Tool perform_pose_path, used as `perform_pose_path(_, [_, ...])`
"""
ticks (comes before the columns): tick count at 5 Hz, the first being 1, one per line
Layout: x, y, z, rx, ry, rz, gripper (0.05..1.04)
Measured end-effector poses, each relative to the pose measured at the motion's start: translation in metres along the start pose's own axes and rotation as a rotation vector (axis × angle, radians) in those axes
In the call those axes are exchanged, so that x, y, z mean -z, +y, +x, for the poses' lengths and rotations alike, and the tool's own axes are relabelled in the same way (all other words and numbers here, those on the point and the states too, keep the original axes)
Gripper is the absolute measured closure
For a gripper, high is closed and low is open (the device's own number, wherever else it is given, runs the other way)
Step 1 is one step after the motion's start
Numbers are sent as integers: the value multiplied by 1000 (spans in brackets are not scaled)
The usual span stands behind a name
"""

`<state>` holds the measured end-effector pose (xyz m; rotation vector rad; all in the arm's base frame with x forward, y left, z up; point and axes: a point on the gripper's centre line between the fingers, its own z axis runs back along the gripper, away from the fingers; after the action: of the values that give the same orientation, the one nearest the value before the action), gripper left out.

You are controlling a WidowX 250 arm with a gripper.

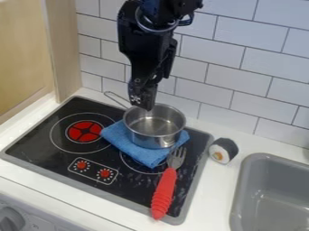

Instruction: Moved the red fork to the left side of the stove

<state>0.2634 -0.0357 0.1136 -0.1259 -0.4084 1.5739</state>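
Stove (129,185) beneath gripper (143,103); grip state cannot be told.
Metal pot (149,139) sits on folded blue cloth (142,154); red fork (165,191) lies along stove's right side in view, tines near cloth, handle toward front edge.

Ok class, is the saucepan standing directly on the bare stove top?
No, the saucepan sits on a folded blue cloth.

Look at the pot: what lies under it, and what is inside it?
Under the pot is a blue cloth on the stove; the part beneath the base is covered. Inside, bare metal shows; the gripper hides some far rim.
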Motion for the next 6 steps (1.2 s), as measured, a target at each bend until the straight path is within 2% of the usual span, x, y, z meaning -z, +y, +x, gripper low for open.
perform_pose_path(1, [10,15,0,36,-8,59,85])
perform_pose_path(2, [14,19,-3,233,32,130,85])
perform_pose_path(3, [4,5,-9,361,78,91,85])
perform_pose_path(4, [6,4,-19,568,142,130,85])
perform_pose_path(5, [13,10,-23,776,191,193,85])
perform_pose_path(6, [19,13,-27,951,284,186,85])
